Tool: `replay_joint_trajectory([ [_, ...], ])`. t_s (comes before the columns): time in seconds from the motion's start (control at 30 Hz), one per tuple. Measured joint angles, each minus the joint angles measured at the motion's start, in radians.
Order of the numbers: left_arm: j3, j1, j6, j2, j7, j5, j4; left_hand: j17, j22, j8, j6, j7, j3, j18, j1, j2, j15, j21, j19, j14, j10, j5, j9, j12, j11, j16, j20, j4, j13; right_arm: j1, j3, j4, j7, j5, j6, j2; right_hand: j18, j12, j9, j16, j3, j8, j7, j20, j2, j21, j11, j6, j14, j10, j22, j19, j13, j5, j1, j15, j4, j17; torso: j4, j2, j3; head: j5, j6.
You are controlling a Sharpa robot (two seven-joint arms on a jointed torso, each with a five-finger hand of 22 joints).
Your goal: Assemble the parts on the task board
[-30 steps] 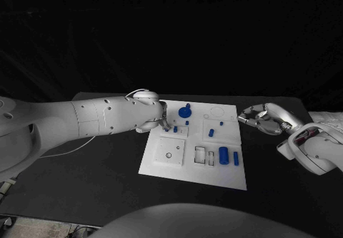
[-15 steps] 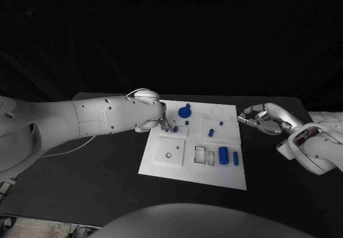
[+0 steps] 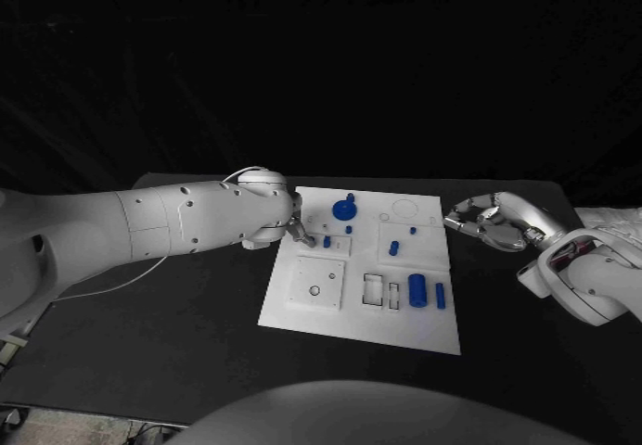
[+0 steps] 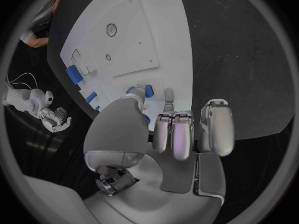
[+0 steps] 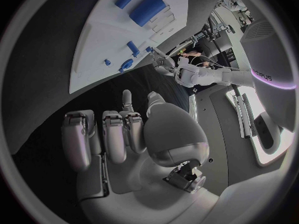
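Task board (image 3: 321,301) sits mid-table (image 3: 174,352), dark room all round its edges. Left robot hand (image 3: 297,232) at the board's left edge, closed beside a small blue part (image 4: 143,90). Right robot hand (image 3: 484,221) off the board's right edge, fingers curled, grasping nothing.

Left hand (image 3: 297,234) fingertips down, closed; right hand (image 3: 484,222) curled

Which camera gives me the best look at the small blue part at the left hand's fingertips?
The left wrist view: the small blue part sits right at the left hand fingertips on the task board. The head view shows it tiny, beside the hand. In the right wrist view, too small to pick out surely.
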Motion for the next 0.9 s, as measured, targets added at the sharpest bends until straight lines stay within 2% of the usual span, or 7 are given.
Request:
replay_joint_trajectory([
  [0.23, 0.023, 0.053, 0.010, -0.077, -0.004, -0.003, 0.110, 0.000, 0.000, 0.020, -0.045, 0.006, -0.002, 0.000, 0.071, -0.016, 0.009, -0.028, -0.003, -0.002, 0.000, -0.005, 0.019, 0.000, 0.008, 0.000, 0.005, 0.002, 0.000, 0.000, 0.000, 0.003, 0.000, 0.000, 0.000, -0.005, 0.000, 0.000, 0.000, 0.000, 0.000, 0.000, 0.000, 0.000, 0.004, 0.000, 0.000, 0.000, 0.000, 0.000, 0.000, 0.000, 0.000, 0.000, 0.004, 0.000, 0.000, 0.000, -0.0004, 0.000, -0.0003, -0.008, 0.000],
  [0.37, 0.033, 0.099, 0.007, -0.119, -0.003, -0.018, 0.178, 0.000, 0.000, -0.006, -0.147, 0.028, -0.024, 0.040, 0.076, -0.035, 0.034, -0.193, -0.039, -0.001, 0.001, -0.025, -0.003, -0.055, 0.030, 0.000, 0.026, -0.001, 0.000, 0.000, 0.000, 0.010, 0.002, 0.000, -0.002, -0.010, 0.000, 0.000, 0.000, 0.000, 0.000, 0.000, 0.000, 0.000, 0.004, 0.000, 0.000, 0.000, 0.000, 0.000, 0.000, 0.000, 0.000, 0.000, 0.004, 0.000, 0.000, 0.000, -0.0010, 0.000, -0.0009, -0.013, 0.000],
  [0.43, 0.038, 0.129, -0.004, -0.134, 0.011, -0.036, 0.201, 0.000, 0.000, -0.007, -0.205, 0.048, -0.025, 0.061, 0.107, -0.048, 0.061, -0.343, -0.127, -0.008, -0.073, -0.025, -0.016, -0.172, 0.059, -0.054, 0.041, -0.003, 0.000, 0.000, 0.000, 0.013, 0.004, 0.000, -0.003, -0.011, 0.000, 0.000, 0.000, 0.000, 0.000, 0.000, 0.000, 0.000, 0.004, 0.000, 0.000, 0.000, 0.000, 0.000, 0.000, 0.000, 0.000, 0.000, 0.004, 0.000, 0.000, 0.000, -0.0012, 0.000, -0.0005, -0.015, 0.000],
  [0.5, 0.040, 0.149, -0.024, -0.141, 0.037, -0.059, 0.208, 0.000, 0.001, 0.004, -0.251, 0.058, -0.027, 0.071, 0.158, -0.052, 0.083, -0.429, -0.198, -0.191, -0.381, -0.025, -0.023, -0.444, 0.078, -0.267, 0.054, 0.000, -0.026, 0.000, 0.000, 0.015, 0.007, 0.000, -0.005, -0.012, 0.000, 0.000, 0.000, 0.000, 0.000, 0.000, 0.000, 0.000, 0.004, 0.000, 0.000, 0.000, 0.000, 0.000, 0.000, 0.000, 0.000, 0.000, 0.004, 0.000, 0.000, 0.001, -0.0012, 0.000, -0.0002, -0.016, 0.000],
  [0.63, 0.017, 0.166, -0.101, -0.122, 0.158, -0.117, 0.181, -0.085, 0.001, 0.019, -0.255, 0.046, 0.052, 0.071, 0.315, -0.056, 0.111, -0.416, -0.222, -0.392, -0.886, 0.006, -0.085, -0.952, 0.114, -0.516, 0.074, -0.010, -0.298, 0.000, 0.000, 0.016, 0.014, 0.000, -0.009, -0.013, 0.000, 0.000, 0.001, 0.000, 0.000, 0.000, 0.000, 0.000, 0.000, 0.000, 0.000, 0.000, 0.000, 0.000, 0.000, 0.000, 0.000, 0.004, 0.008, 0.000, 0.000, 0.001, -0.0012, -0.001, 0.0002, -0.018, 0.000],
  [0.8, -0.002, 0.147, -0.185, -0.039, 0.356, -0.233, 0.095, -0.155, 0.001, -0.077, -0.187, -0.076, 0.143, 0.071, 0.390, -0.094, 0.069, -0.188, -0.060, -0.175, -0.907, 0.020, -0.267, -1.198, 0.082, -0.447, 0.055, -0.007, -0.646, 0.000, 0.000, 0.023, 0.024, 0.001, -0.016, -0.016, 0.000, 0.000, 0.002, 0.000, 0.000, 0.000, 0.000, 0.000, 0.000, 0.000, 0.000, 0.000, 0.000, 0.000, 0.000, 0.000, 0.000, 0.004, 0.008, 0.000, 0.000, 0.001, -0.0013, 0.000, -0.0002, -0.020, 0.000],
  [0.9, -0.008, 0.121, -0.195, 0.016, 0.451, -0.314, 0.046, -0.215, 0.001, -0.122, -0.110, -0.098, 0.141, 0.046, 0.388, -0.096, 0.047, -0.107, -0.014, -0.132, -0.858, 0.029, -0.363, -1.255, 0.063, -0.453, 0.037, -0.005, -0.815, 0.000, 0.000, 0.030, 0.030, 0.002, -0.019, -0.020, 0.000, 0.000, 0.002, 0.000, 0.000, 0.000, 0.000, 0.000, 0.000, 0.000, 0.000, 0.000, 0.000, 0.000, 0.000, 0.000, 0.000, 0.008, 0.016, 0.000, 0.000, 0.001, -0.0020, 0.002, -0.0008, -0.023, 0.000],
])
